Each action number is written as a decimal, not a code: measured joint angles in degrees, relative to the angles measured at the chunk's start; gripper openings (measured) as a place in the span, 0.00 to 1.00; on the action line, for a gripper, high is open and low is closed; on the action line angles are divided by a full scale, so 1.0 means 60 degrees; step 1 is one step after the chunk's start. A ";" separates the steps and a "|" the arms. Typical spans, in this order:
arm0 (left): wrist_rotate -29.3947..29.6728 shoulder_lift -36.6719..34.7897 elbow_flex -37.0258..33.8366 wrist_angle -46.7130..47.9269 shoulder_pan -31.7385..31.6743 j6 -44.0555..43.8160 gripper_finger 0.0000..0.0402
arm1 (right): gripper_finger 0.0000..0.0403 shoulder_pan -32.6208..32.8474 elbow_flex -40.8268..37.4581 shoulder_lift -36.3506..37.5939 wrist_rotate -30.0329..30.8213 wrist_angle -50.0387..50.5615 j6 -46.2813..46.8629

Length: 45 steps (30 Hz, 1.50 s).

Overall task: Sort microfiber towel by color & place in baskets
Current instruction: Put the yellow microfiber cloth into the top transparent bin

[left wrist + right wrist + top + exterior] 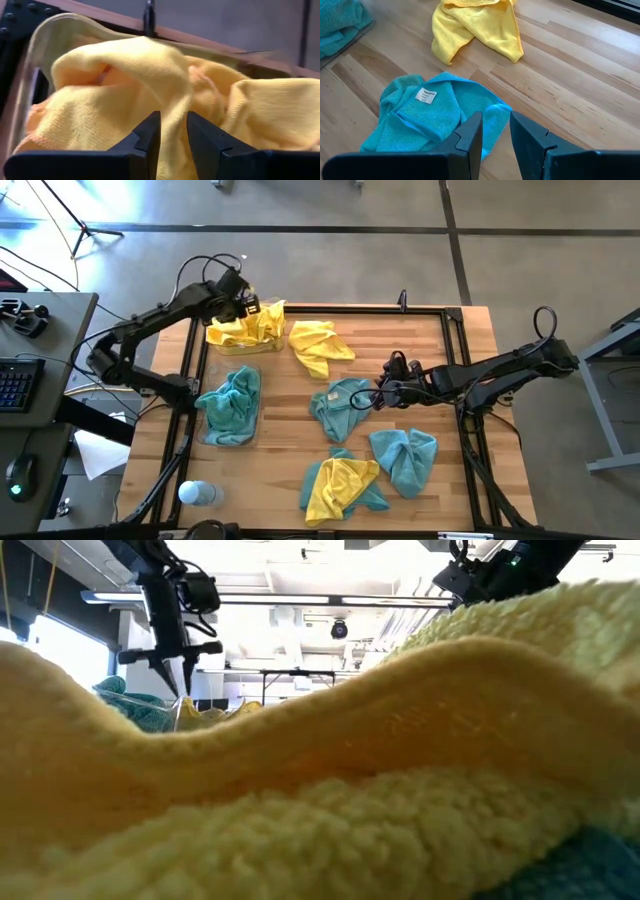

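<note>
Yellow towels (245,328) are heaped in the clear basket (212,340) at the upper left of the high view, and the left gripper (250,306) sits right over that heap. In the left wrist view its fingers (150,137) stand a narrow gap apart with a fold of yellow towel (172,107) beneath them, so it hangs open above that cloth, not holding it.

Just below that basket, a second basket (206,435) holds teal towels (232,402).

Loose on the table (465,370): a yellow towel (320,345) top centre, a teal towel (338,408) in the middle, another teal one (405,458) lower right, and a yellow-over-teal pair (342,485) at the bottom.

The right gripper (378,398) is at the middle teal towel's right edge. Its wrist view shows the fingers (472,137) slightly parted just over that towel's (427,117) edge; can't tell if it's actually grabbing anything.

That wrist view also shows a white tag (423,95) on the teal towel, as does the high view. The low view is mostly blocked by a yellow towel (320,790) up close, with the left gripper (182,680) hanging at upper left. A bottle (197,493) lies at the lower left of the high view.
</note>
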<state>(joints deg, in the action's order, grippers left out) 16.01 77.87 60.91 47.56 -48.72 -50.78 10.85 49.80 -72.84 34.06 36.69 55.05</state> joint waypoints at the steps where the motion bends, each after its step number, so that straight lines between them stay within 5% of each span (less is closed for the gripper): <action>1: -0.0100 -0.0044 0.0010 -0.0076 0.0039 0.0000 0.21 | 0.23 0.0000 0.0000 0.0000 0.0000 0.0013 0.0000; 12: -0.0327 0.0989 0.0025 -0.1960 0.1037 0.0006 0.21 | 0.23 0.0000 0.0000 0.0000 0.0003 0.0061 -0.0004; 28: -0.0797 0.4019 0.0080 -0.2310 0.0677 -0.0526 0.21 | 0.23 0.0000 0.0000 0.0000 0.0004 0.0061 0.0065; 45: -0.0800 0.2416 0.0007 -0.1851 0.0679 -0.0427 0.21 | 0.23 0.0000 0.0000 0.0000 0.0004 0.0061 0.0056</action>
<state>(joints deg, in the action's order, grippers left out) 11.21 92.37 60.95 36.45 -44.65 -53.35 10.85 49.80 -72.84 34.09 37.06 55.38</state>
